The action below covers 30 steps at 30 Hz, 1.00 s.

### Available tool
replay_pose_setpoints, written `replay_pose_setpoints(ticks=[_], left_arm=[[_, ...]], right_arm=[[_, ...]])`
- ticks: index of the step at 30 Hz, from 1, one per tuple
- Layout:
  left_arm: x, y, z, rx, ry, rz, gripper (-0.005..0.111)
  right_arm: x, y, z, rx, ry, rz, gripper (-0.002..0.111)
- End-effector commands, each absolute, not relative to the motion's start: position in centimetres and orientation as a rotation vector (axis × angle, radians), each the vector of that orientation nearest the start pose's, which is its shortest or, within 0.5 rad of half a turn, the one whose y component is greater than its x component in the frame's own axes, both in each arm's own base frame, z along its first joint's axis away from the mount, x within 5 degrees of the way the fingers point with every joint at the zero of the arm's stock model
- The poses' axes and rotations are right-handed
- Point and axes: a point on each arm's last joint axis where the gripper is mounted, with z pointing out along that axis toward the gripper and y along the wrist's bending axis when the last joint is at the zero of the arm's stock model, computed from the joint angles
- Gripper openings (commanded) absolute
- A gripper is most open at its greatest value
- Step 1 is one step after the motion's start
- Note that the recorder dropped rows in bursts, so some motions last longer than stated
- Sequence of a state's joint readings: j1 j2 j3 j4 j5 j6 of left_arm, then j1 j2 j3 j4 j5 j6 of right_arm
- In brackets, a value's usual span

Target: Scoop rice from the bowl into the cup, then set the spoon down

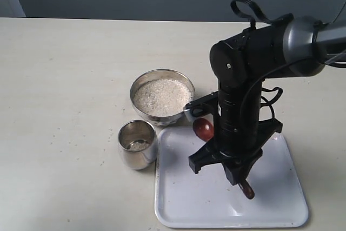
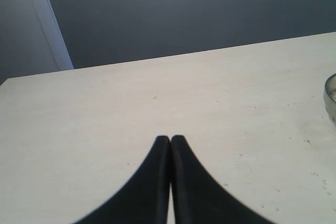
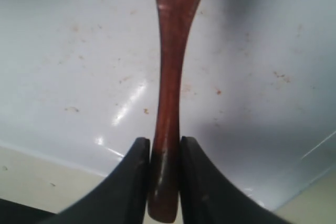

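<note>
The steel bowl (image 1: 137,87) holds a pale heap of rice (image 1: 161,97). In front of it stands the smaller steel cup (image 1: 125,150) with a little rice (image 1: 138,145) at its bottom. My right gripper (image 1: 238,179) (image 3: 165,145) is shut on the handle of the dark wooden spoon (image 3: 170,77), near the handle's end. The spoon's oval bowl (image 1: 204,129) sits at the white tray's far edge, close to the bowl of rice. I cannot tell whether the spoon touches the tray. My left gripper (image 2: 170,139) is shut on nothing, above bare table, and is out of the exterior view.
A white rectangular tray (image 1: 189,198) (image 3: 79,51) lies right of the cup, under the right arm. A shiny steel rim (image 2: 331,98) shows at the edge of the left wrist view. Pale tabletop (image 1: 65,106) spreads to the left, with a dark wall behind it.
</note>
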State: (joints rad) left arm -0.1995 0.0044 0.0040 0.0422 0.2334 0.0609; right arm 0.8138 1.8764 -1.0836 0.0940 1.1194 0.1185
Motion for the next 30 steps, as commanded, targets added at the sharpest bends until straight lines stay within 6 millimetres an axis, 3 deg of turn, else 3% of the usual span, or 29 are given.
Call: replay_pose_setpoints(ticks=[1, 5, 11, 18, 21, 25, 30], left_arm=[[5.5, -1.0, 19.2, 0.249, 1.698, -0.071, 0.001], [5.5, -1.0, 19.2, 0.249, 1.698, -0.071, 0.001], [5.5, -1.0, 19.2, 0.249, 1.698, -0.071, 0.001], [5.5, -1.0, 19.2, 0.249, 1.698, -0.071, 0.001], [5.5, -1.0, 19.2, 0.249, 1.698, -0.071, 0.001], [5.5, -1.0, 19.2, 0.249, 1.698, -0.071, 0.001], [5.5, -1.0, 19.2, 0.249, 1.698, -0.071, 0.001]], right_arm=[[20.4, 22.6, 14.1, -1.100, 3.244, -0.073, -0.001], [20.3, 22.6, 13.9, -1.131, 3.249, -0.077, 0.003], [20.2, 22.5, 13.9, -1.175, 3.253, -0.084, 0.040], [20.4, 22.3, 14.7, -1.191, 3.203, -0.094, 0.041], [20.4, 22.1, 17.0, -1.176, 3.108, -0.046, 0.029], [20.6, 21.0, 22.5, -1.115, 2.839, 0.010, 0.000], [20.3, 17.8, 29.7, -0.882, 2.523, 0.001, 0.000]])
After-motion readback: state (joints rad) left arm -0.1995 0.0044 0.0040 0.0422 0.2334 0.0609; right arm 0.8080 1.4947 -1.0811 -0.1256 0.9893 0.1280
